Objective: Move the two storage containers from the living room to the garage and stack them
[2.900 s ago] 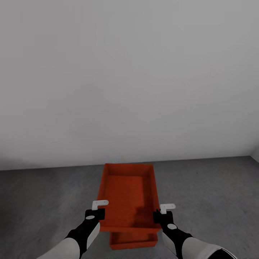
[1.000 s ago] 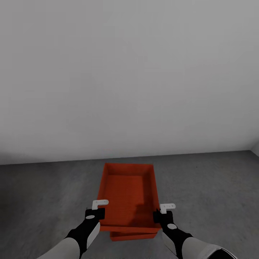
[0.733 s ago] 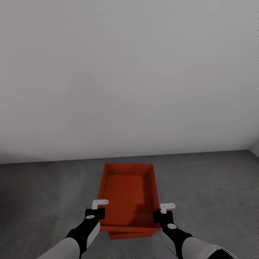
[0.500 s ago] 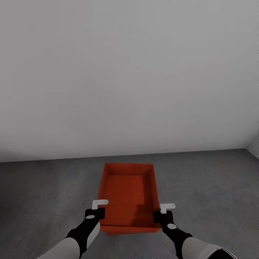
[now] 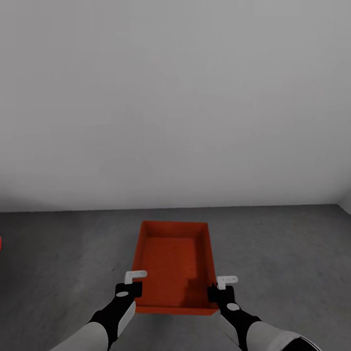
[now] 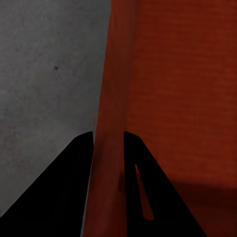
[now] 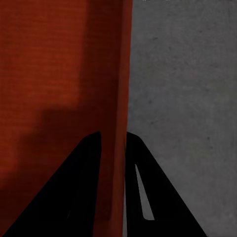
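Note:
One orange-red storage container (image 5: 175, 258) hangs level above the dark grey concrete floor (image 5: 287, 253) of the garage, in front of me. My left gripper (image 5: 132, 286) is shut on its left side wall near the near end. My right gripper (image 5: 220, 288) is shut on the right side wall. In the left wrist view the gripper (image 6: 108, 140) has its black fingers on either side of the container wall (image 6: 111, 74). The right wrist view shows the right gripper (image 7: 113, 140) pinching the wall (image 7: 121, 64) the same way. The other container is hidden.
A plain white-grey wall (image 5: 175, 107) rises a short way beyond the container's far end. A small red sliver (image 5: 0, 242) shows at the left edge, low on the wall line. Bare concrete lies to both sides.
The view has shifted as I moved. The second container, seen below the held one's near end earlier, has slid out of sight under it. The red sliver at the left edge is new.

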### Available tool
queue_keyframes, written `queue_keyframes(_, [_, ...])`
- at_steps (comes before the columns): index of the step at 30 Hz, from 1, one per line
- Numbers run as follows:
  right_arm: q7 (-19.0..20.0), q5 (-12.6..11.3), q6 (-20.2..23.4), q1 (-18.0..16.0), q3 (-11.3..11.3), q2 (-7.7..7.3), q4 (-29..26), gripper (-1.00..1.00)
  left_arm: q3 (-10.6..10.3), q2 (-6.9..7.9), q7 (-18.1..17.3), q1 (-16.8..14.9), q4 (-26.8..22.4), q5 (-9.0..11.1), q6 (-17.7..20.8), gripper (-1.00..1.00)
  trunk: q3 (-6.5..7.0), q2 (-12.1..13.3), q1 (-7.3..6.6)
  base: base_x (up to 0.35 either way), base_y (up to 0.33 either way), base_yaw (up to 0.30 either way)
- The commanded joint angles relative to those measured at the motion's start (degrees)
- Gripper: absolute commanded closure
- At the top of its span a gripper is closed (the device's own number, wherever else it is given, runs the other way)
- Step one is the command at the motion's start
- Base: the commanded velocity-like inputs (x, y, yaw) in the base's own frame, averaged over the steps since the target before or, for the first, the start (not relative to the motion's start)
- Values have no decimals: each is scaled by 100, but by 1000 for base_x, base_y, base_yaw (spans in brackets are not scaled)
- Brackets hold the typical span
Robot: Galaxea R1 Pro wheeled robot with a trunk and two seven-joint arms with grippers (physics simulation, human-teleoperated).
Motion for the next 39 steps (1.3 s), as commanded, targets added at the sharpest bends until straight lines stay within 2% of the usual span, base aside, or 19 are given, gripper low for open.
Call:
queue_keyframes(1, [6,-75,-18,0,-33,-2,35,100,118,20,46,-5,-181,-101,25,100,-6,-5,1,-2,-4,257])
queue_keyframes(8, [6,-75,-18,0,-33,-2,35,100,120,21,46,-5,-183,-102,25,100,-6,-5,1,-1,-1,229])
queue_keyframes(20, [6,-75,-18,0,-33,-2,35,100,118,18,46,-5,-176,-101,25,100,-6,-5,1,17,0,24])
queue_keyframes(39, [6,-75,-16,0,-33,-2,35,100,118,27,46,-5,-175,-105,25,100,-6,-5,1,230,0,0])
